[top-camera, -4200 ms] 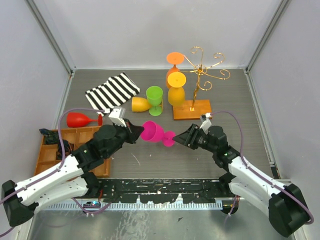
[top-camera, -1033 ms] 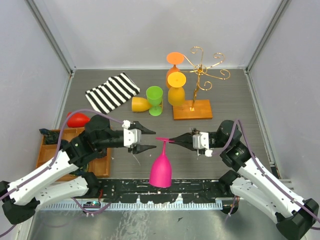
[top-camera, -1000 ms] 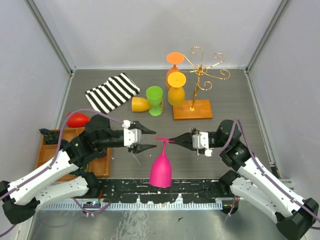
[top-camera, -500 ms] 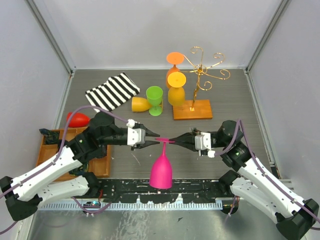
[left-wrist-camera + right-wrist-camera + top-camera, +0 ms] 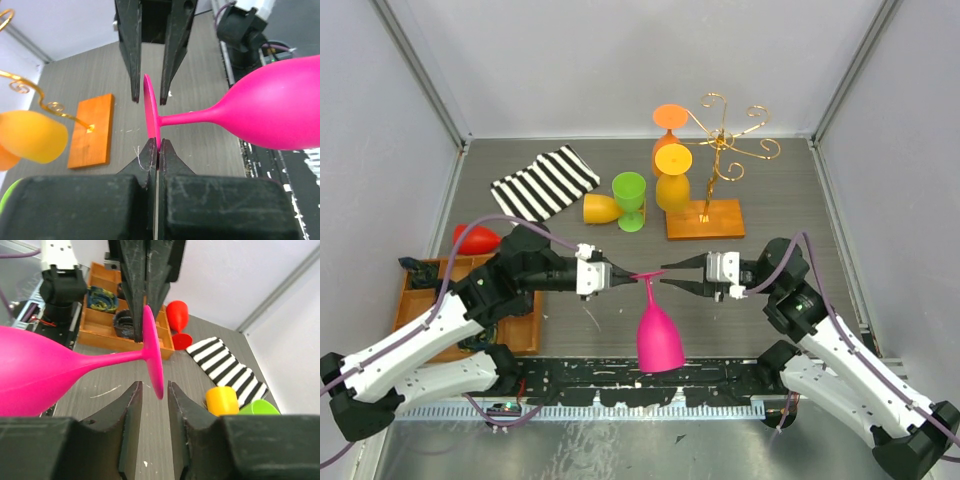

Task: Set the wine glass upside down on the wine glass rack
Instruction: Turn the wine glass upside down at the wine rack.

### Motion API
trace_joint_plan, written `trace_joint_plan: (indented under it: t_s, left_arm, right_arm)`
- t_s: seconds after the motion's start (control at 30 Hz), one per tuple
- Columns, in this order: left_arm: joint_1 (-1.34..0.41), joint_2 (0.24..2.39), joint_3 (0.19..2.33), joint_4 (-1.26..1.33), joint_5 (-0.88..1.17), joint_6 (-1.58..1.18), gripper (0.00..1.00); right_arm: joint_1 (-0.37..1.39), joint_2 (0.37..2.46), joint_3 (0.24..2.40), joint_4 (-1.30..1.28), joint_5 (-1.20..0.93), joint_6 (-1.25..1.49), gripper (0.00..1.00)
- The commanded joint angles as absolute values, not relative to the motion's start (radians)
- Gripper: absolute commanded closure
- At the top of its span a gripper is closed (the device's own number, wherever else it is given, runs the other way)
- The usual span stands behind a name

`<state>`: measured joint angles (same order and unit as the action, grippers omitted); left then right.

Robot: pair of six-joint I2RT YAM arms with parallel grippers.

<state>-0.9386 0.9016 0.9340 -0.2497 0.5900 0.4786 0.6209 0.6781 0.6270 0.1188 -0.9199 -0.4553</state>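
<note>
The pink wine glass point(image 5: 660, 340) hangs upside down above the table's near middle, foot uppermost. My left gripper point(image 5: 625, 276) is shut on the left rim of its flat foot point(image 5: 151, 112); the jaws pinch that thin edge in the left wrist view point(image 5: 158, 147). My right gripper point(image 5: 670, 277) stands open. Its fingers flank the foot's right edge point(image 5: 151, 387) with a gap on both sides. The bowl point(image 5: 35, 370) leans slightly right. The wine glass rack point(image 5: 720, 140), gold wire on a wooden base point(image 5: 703, 218), stands a little right of centre with an orange glass point(image 5: 670, 117) and a yellow-orange glass point(image 5: 672, 190) hanging on it.
A green glass point(image 5: 629, 198) stands upright beside a yellow glass point(image 5: 602, 208) lying down. A striped cloth point(image 5: 545, 182) lies at the back left. A red glass point(image 5: 478, 240) lies next to the compartmented wooden tray point(image 5: 430, 300) under my left arm.
My left gripper moved in and shut on the glass's foot. My right gripper let go of the foot and opened. The bowl swung a little to the right.
</note>
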Motion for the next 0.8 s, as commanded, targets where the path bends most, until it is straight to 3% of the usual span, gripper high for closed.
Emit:
trace_joint_plan:
  t_s: [0.0,0.07,0.43,0.53,0.7,0.77]
  left_arm:
    - [-0.936,0.870,0.979,-0.282,0.488,0.551,1.00]
    - [-0.936,0.869,0.983,-0.298,0.440,0.579,1.00]
    - [-0.938,0.912,1.030,-0.357,0.322,0.677,1.00]
    - [-0.938,0.925,1.036,-0.356,0.310,0.678,1.00]
    - [-0.948,0.947,1.049,-0.356,0.295,0.677,1.00]
    - [-0.949,0.955,1.054,-0.355,0.288,0.677,1.00]
  right_arm:
    - [0.627,0.635,0.700,0.013,-0.760,-0.353,0.64]
    - [0.627,0.621,0.716,-0.046,-0.713,-0.313,0.59]
    - [0.627,0.628,0.774,-0.263,-0.426,0.162,0.57]
    - [0.627,0.656,0.798,-0.361,-0.297,0.331,0.52]
    - [0.627,0.789,0.879,-0.535,-0.294,0.424,0.50]
    - [0.627,0.813,0.875,-0.537,-0.301,0.460,0.46]
